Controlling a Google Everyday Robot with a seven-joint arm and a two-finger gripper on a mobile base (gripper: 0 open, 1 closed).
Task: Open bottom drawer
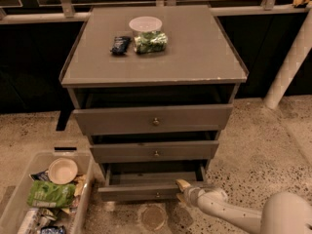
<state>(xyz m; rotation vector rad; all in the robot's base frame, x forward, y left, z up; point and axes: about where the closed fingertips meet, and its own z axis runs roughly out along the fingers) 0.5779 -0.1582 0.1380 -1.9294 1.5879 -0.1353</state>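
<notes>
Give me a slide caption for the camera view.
Gripper at the top edge of the partly open bottom drawer, right of its knob, on a three-drawer grey cabinet.

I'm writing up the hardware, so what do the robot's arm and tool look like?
The arm is rounded and off-white, widening to a bulbous segment at the lower right. No cables show. The tool, by the bottom drawer, is pale with a yellowish tip.

bottom drawer (131, 191): plain grey | gripper (182, 189): white, tan-tipped, at drawer's right front | floor (253, 145): speckled beige
</notes>
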